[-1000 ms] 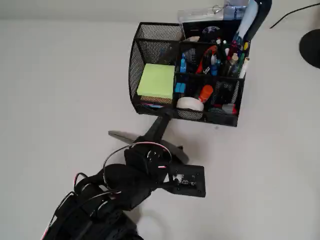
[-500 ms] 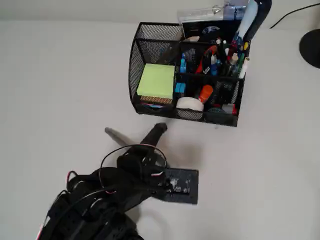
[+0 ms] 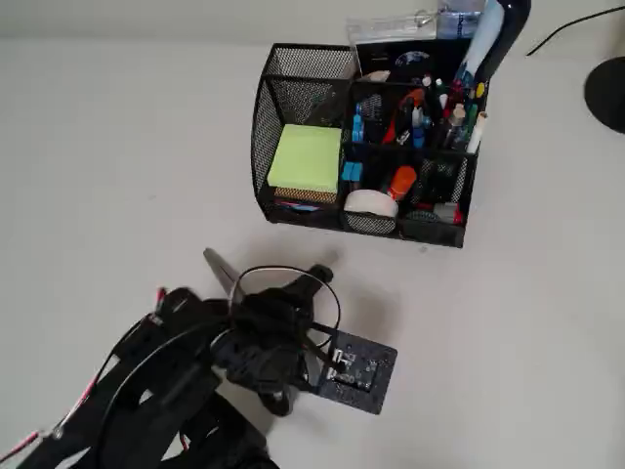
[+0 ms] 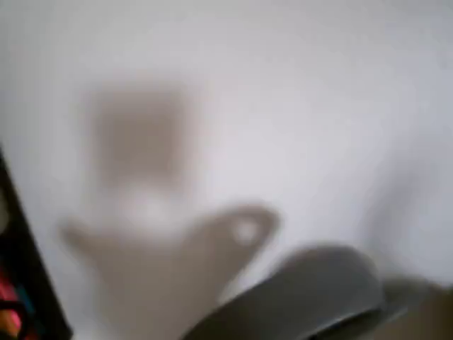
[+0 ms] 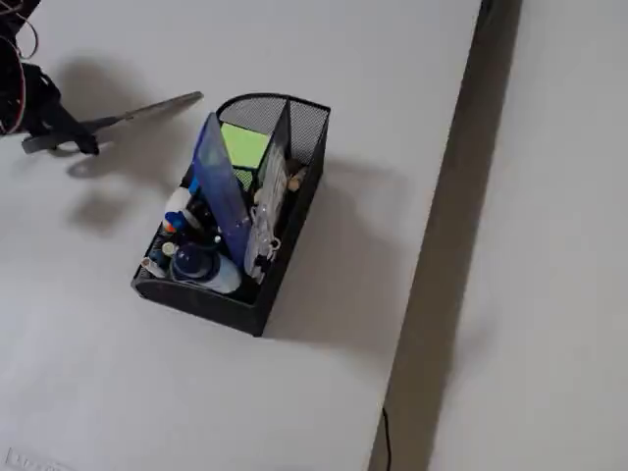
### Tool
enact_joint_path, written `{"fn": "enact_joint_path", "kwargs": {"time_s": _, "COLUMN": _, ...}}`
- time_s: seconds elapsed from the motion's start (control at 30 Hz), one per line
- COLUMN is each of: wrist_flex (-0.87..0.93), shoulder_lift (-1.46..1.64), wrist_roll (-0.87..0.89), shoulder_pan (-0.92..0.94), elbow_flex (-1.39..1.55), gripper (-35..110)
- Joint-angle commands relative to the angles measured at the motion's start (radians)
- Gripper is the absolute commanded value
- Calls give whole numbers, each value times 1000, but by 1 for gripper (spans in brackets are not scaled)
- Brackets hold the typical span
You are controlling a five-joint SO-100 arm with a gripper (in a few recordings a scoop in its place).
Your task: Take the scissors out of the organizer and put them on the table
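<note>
My black two-finger gripper (image 5: 57, 130) is pressed together on the scissors with dark plastic loop handles and silver metal blades (image 5: 147, 108); I pinch them near the handle end. In the overhead view my own wrist covers the grip, and I see the blade tip coming out toward ten o'clock. The wrist view is too blurred to show the contact.

The scissors are already out of the caddy. In the fixed view they hang almost level, and their shadow lies apart from them on the plain off-white table (image 3: 107, 147), so I judge they are a little above the surface and not resting yet.

The step in hand is the setting down. To do it well, I think I should lower straight and slowly, keeping the blades flat, until the shadow meets the scissors. Only then should I spread the fingers, not more than needed, so the handles do not catch and the pair does not drop or slide.

Farther away, at about one o'clock in the overhead view, stands the black wire-mesh organizer (image 3: 266, 127) with its lime-green sticky-note pad (image 3: 306, 157). It is well apart, so the place below me is good.
</note>
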Motion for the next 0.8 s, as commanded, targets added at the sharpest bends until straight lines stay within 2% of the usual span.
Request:
{"fn": "enact_joint_path", "kwargs": {"time_s": 0.0, "wrist_flex": 28, "shoulder_lift": -5, "wrist_roll": 6, "shoulder_pan": -3, "elbow_flex": -98, "gripper": 46}}
{"fn": "enact_joint_path", "kwargs": {"time_s": 0.1, "wrist_flex": 48, "shoulder_lift": 34, "wrist_roll": 3, "shoulder_pan": -29, "elbow_flex": -109, "gripper": 46}}
{"fn": "enact_joint_path", "kwargs": {"time_s": 0.2, "wrist_flex": -15, "shoulder_lift": 37, "wrist_roll": 18, "shoulder_pan": -51, "elbow_flex": -141, "gripper": 46}}
{"fn": "enact_joint_path", "kwargs": {"time_s": 0.47, "wrist_flex": 34, "shoulder_lift": -425, "wrist_roll": 84, "shoulder_pan": -28, "elbow_flex": -597, "gripper": 46}}
{"fn": "enact_joint_path", "kwargs": {"time_s": 0.63, "wrist_flex": 86, "shoulder_lift": -423, "wrist_roll": 61, "shoulder_pan": -23, "elbow_flex": -577, "gripper": 46}}
{"fn": "enact_joint_path", "kwargs": {"time_s": 0.77, "wrist_flex": 94, "shoulder_lift": -310, "wrist_roll": 18, "shoulder_pan": -61, "elbow_flex": -480, "gripper": 46}}
